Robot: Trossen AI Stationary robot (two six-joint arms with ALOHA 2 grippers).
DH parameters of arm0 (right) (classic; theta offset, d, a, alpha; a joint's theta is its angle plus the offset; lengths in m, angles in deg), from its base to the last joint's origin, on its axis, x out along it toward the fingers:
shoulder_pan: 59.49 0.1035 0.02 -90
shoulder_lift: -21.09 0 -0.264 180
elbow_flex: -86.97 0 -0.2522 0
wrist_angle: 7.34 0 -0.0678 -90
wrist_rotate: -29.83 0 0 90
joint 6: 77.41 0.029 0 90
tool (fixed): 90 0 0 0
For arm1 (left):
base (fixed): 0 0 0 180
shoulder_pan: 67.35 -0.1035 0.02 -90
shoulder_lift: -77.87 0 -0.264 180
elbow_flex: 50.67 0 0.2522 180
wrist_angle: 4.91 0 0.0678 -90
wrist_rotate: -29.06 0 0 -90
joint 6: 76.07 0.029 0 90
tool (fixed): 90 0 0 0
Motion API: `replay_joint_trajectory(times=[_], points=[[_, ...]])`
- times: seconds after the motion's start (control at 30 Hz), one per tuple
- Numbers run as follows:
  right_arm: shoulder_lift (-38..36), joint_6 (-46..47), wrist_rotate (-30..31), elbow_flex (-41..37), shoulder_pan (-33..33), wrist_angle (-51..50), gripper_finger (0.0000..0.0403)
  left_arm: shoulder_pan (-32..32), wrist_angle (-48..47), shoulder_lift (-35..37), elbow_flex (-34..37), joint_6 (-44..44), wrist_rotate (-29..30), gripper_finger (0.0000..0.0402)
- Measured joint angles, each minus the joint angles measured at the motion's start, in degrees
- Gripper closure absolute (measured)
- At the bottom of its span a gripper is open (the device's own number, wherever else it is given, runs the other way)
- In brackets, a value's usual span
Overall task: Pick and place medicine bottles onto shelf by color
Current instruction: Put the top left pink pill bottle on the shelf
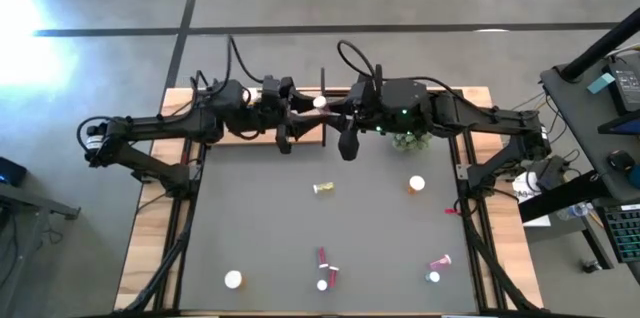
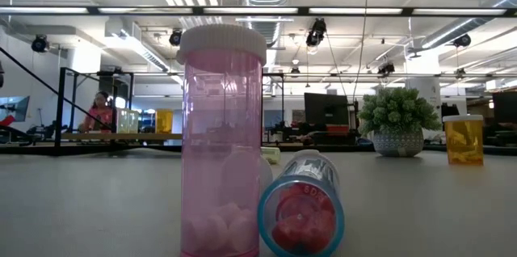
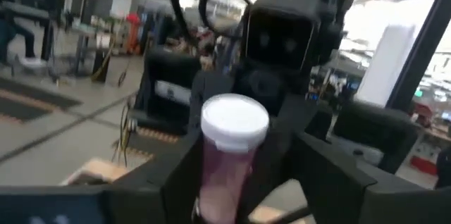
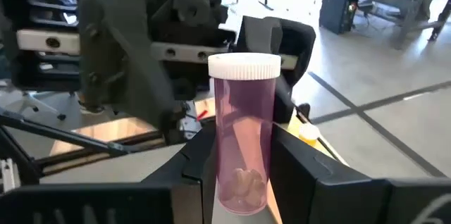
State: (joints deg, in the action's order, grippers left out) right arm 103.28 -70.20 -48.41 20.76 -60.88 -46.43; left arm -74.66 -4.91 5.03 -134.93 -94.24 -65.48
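Meeting over the shelf (image 1: 262,134), both arms' fingers (image 4: 310,175) surround one pink bottle (image 4: 243,129), the right ones holding it and the left ones opening.

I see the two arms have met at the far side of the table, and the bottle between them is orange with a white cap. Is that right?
Not orange. The bottle is pink with a white cap. The right wrist view shows it upright in the right gripper. The rest holds: the arms meet at the far side of the table, with the left gripper facing the right one.
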Motion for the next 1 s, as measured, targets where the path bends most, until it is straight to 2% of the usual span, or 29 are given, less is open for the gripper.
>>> replay_joint_trajectory(times=[0.23,0.57,0.73,0.9,1.0], points=[[0.0,2.4,0.2,0.0,0.0,-7.1,0.0309,0.0,-7.5,0.2,-0.1,-1.1,-0.3,0.0145],[0.7,11.1,-1.6,0.0,0.9,-22.1,0.0309,0.0,-24.0,-0.5,-0.1,-5.6,0.1,0.0139],[3.0,12.3,-5.8,0.0,2.9,-22.8,0.0309,0.0,-24.6,-2.3,-0.1,-5.6,-2.6,0.0139],[4.9,11.8,-5.9,0.0,3.7,-24.1,0.0309,0.0,-24.8,-3.0,-0.1,-5.5,-6.8,0.0139],[5.4,11.8,-5.8,0.0,3.6,-24.2,0.0309,0.0,-24.8,-2.9,-0.1,-5.5,-7.5,0.0139]])
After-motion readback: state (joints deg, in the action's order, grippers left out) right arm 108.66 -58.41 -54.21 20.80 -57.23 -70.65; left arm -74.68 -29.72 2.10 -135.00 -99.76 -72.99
